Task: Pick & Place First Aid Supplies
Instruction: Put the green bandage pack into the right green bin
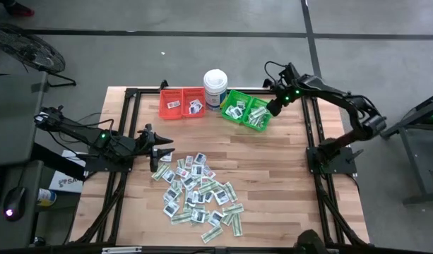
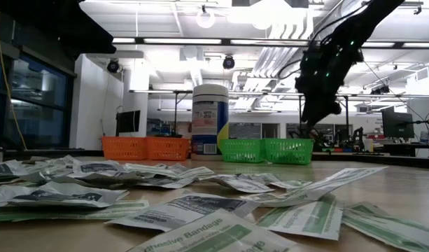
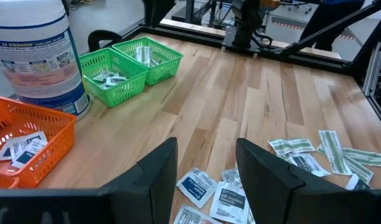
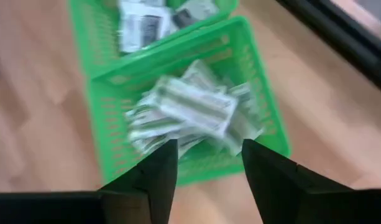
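Observation:
The first aid supplies (image 1: 198,194) lie in a loose heap on the wooden table, square white packets mixed with green-and-white strips. My left gripper (image 1: 163,149) hangs open high above the heap's left far edge, with nothing between its fingers (image 3: 206,146). At the far right my right gripper (image 1: 273,109) stands open above the green bin (image 4: 265,118); it is empty and slants down at the strips (image 4: 190,109) piled in that bin. The neighbouring green bin (image 4: 103,37) holds square white packets (image 4: 140,25).
Two red bins (image 1: 182,104) with a few square packets stand at the far edge. Right of them is a tall white tub (image 1: 215,88), then the green bins (image 1: 246,111). Black frame rails (image 1: 128,120) run along the table's left and right sides.

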Robot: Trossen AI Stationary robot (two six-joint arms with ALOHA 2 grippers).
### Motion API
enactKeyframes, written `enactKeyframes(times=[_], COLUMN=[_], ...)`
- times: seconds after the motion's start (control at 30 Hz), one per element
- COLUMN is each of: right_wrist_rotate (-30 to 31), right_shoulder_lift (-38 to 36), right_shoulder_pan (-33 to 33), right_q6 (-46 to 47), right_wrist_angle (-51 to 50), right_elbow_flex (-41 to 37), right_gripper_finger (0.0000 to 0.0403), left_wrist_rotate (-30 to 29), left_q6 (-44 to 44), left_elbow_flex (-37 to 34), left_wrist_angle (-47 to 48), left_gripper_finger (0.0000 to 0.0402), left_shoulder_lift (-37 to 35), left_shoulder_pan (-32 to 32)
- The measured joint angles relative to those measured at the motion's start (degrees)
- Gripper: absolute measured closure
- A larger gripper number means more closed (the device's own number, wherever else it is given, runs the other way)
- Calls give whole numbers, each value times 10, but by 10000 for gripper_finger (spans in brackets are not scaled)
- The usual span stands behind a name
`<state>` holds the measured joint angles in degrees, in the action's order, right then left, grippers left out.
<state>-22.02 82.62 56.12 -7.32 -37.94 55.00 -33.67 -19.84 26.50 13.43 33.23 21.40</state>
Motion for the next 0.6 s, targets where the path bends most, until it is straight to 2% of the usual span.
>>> enactKeyframes(times=[0.13, 0.3, 0.6], right_wrist_rotate=[-31, -71, -19], right_shoulder_lift=[-48, -99, -150], right_shoulder_pan=[-16, -83, -288], right_q6=[47, 130, 366], right_wrist_angle=[-56, -115, -133], right_elbow_flex=[0, 0, 0], right_gripper_finger=[240, 251, 263], left_wrist_rotate=[2, 40, 116], left_q6=[0, 7, 31], left_elbow_flex=[0, 0, 0], left_wrist_angle=[0, 0, 5], left_gripper_finger=[239, 239, 239], left_shoulder_lift=[0, 0, 0], left_shoulder_pan=[0, 0, 0])
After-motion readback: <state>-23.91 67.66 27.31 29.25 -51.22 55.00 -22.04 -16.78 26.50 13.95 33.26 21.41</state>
